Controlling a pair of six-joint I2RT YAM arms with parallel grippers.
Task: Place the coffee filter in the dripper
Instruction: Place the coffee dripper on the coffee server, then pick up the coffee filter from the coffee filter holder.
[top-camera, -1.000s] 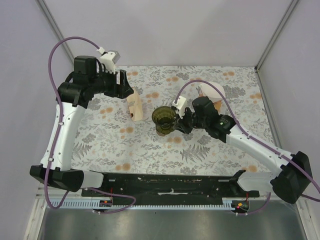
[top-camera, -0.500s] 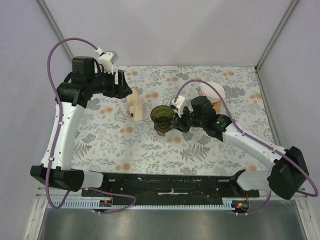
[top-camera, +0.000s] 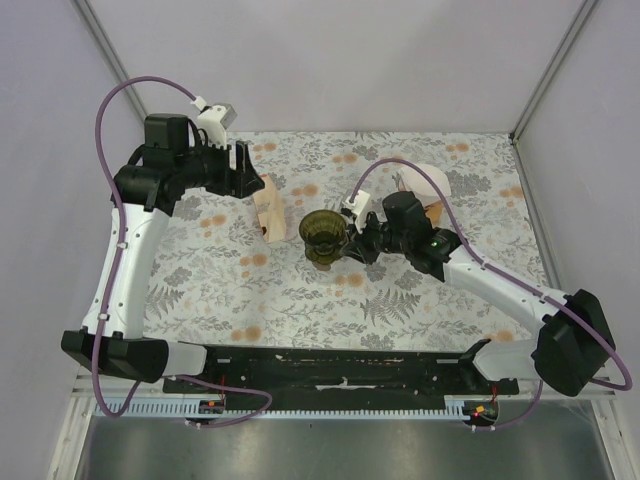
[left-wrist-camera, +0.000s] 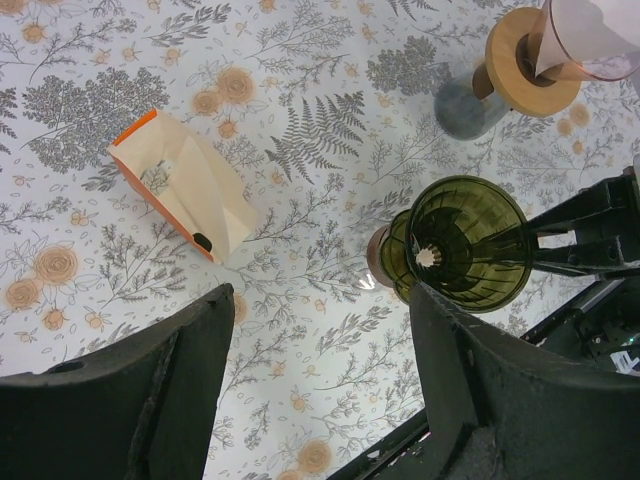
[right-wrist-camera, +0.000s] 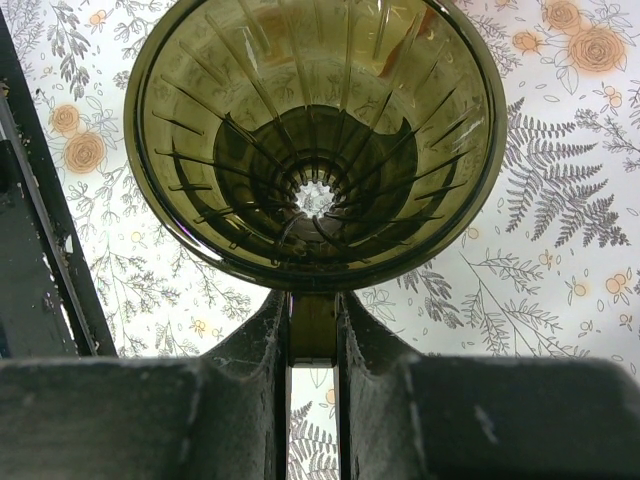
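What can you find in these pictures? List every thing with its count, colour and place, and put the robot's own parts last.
dripper: one, clear olive green, mid-table, nothing inside it
coffee filter pack: one, cream with an orange edge, on the cloth left of the dripper
stand: one, wooden ring on a grey base with a pale cone on top, far right of the table
tablecloth: one, white with grey ferns and orange flowers, covering the table
arms: two, white and black, bases at the near edge
left gripper: one, black, open, near the pack, holding nothing
right gripper: one, black, shut on the dripper's handle
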